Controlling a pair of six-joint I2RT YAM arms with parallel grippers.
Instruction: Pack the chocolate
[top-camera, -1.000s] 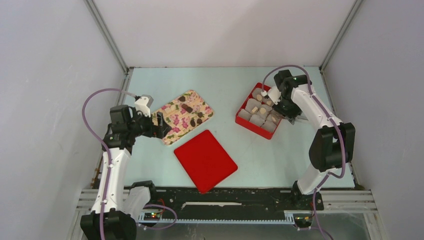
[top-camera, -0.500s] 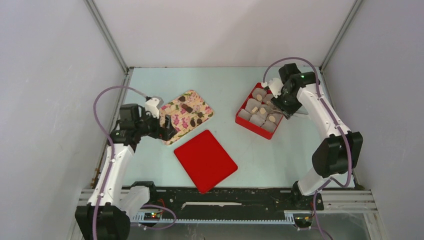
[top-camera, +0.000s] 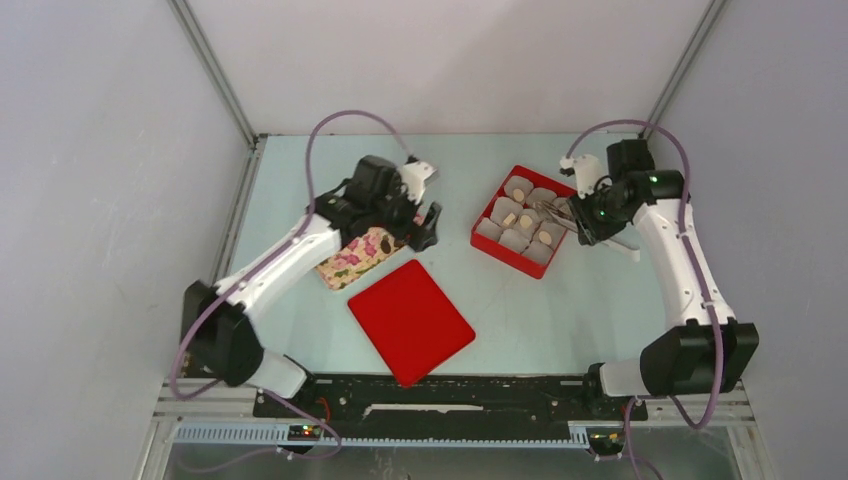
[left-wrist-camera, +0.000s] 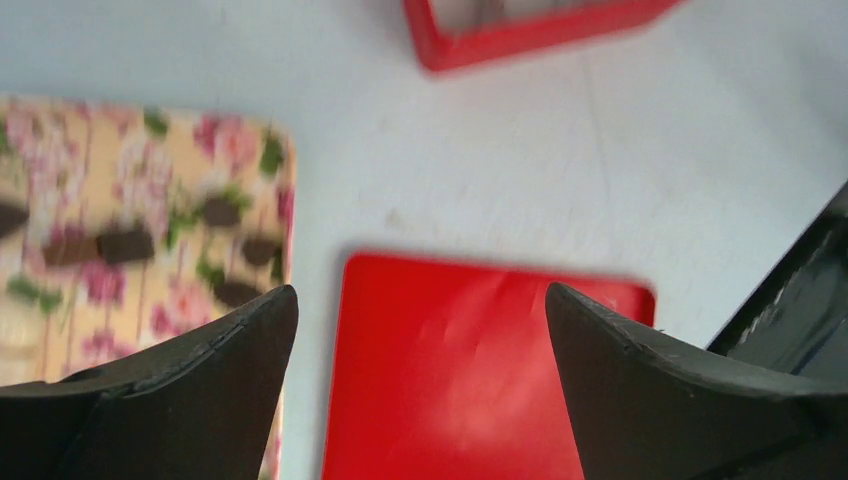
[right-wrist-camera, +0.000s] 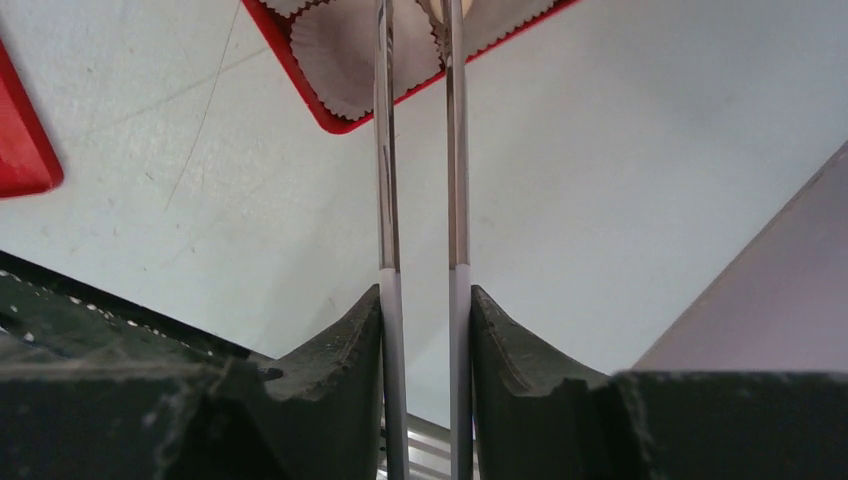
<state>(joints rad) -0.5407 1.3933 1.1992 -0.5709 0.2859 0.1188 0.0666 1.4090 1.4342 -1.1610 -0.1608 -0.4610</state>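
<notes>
By the tray (left-wrist-camera: 130, 160) | left gripper (left-wrist-camera: 420, 292) has been swung in, wide open, empty | dark chocolate (left-wrist-camera: 125, 245) left on tray, pale in box (top-camera: 505, 257) | right gripper (right-wrist-camera: 425, 295) clamped on tweezers (right-wrist-camera: 384, 150) there | left moving on towards box

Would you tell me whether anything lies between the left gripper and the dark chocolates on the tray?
Nothing visible does. The left gripper hangs open above the edge of the tray; the dark chocolates lie uncovered on it, and the red lid lies beside the tray, not over it.

table (top-camera: 560, 320): pale blue | on it: floral tray (top-camera: 352, 255) | red lid (top-camera: 411, 321) | red box (top-camera: 505, 258)
</notes>
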